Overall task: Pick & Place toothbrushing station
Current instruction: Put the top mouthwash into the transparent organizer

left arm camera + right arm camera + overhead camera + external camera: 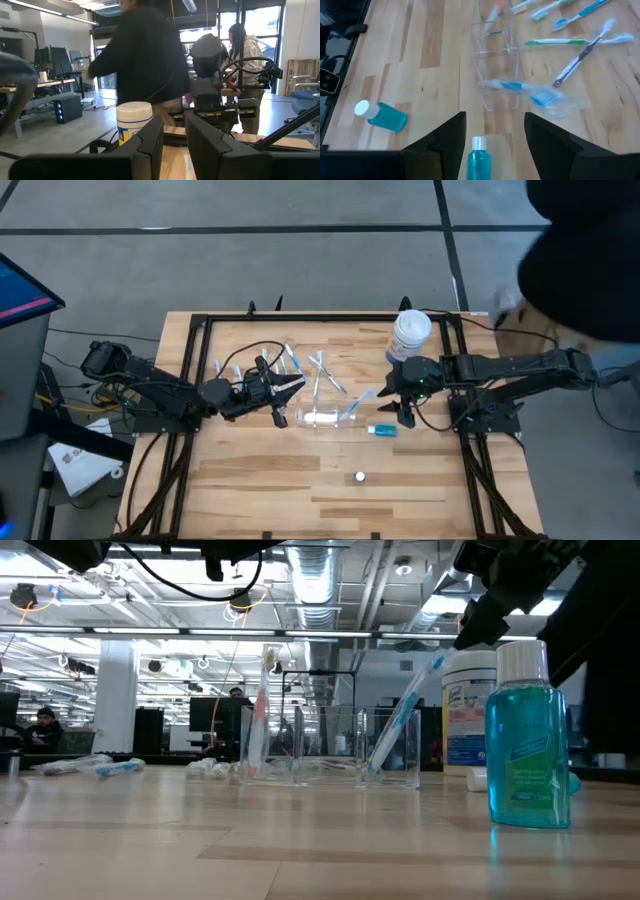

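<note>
A clear plastic holder (325, 418) stands mid-table; it also shows in the right wrist view (495, 75). One toothbrush (262, 710) stands in it and a blue-and-white one (405, 715) leans in its right end. Several more toothbrushes (300, 365) lie loose on the table behind it. A small blue bottle (382, 430) lies on its side right of the holder. My right gripper (394, 406) hovers open above this bottle (479, 160). My left gripper (290, 398) is open and empty just left of the holder, pointing level toward the table's right.
A second small blue bottle (528, 735) stands upright near the table's front middle (360, 476). A large white tub (410, 335) stands at the far right, beside my right arm. A person in dark clothes (585, 250) is beyond the table's far right corner.
</note>
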Motion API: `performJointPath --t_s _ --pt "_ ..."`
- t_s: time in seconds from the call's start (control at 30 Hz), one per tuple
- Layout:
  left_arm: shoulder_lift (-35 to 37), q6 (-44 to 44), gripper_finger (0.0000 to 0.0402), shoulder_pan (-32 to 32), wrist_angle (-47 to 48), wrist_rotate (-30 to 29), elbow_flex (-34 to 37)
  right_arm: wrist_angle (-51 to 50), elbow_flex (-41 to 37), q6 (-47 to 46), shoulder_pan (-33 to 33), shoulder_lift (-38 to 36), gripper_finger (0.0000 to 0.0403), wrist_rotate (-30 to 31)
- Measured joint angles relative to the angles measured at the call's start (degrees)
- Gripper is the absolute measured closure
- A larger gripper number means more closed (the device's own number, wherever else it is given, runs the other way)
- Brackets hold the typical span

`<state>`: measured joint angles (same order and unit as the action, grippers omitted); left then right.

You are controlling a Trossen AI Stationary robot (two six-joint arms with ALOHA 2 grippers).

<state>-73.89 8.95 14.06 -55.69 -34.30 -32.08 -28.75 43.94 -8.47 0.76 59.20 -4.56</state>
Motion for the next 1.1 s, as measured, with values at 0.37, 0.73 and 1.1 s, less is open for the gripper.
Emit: performJointPath --t_s 0.37,0.73,1.1 --pt "0.0 0.0 0.0326 0.0 0.2 0.0 0.0 -0.8 0.0 -2.6 4.4 0.9 0.0212 0.0" --pt "0.0 0.0 0.0326 0.0 0.3 0.0 0.0 -0.8 0.0 -4.3 9.9 10.6 0.0212 3.9" --pt "0.0 0.0 0.0326 0.0 0.3 0.0 0.0 -0.6 0.0 -8.1 12.6 17.2 0.0212 7.8"
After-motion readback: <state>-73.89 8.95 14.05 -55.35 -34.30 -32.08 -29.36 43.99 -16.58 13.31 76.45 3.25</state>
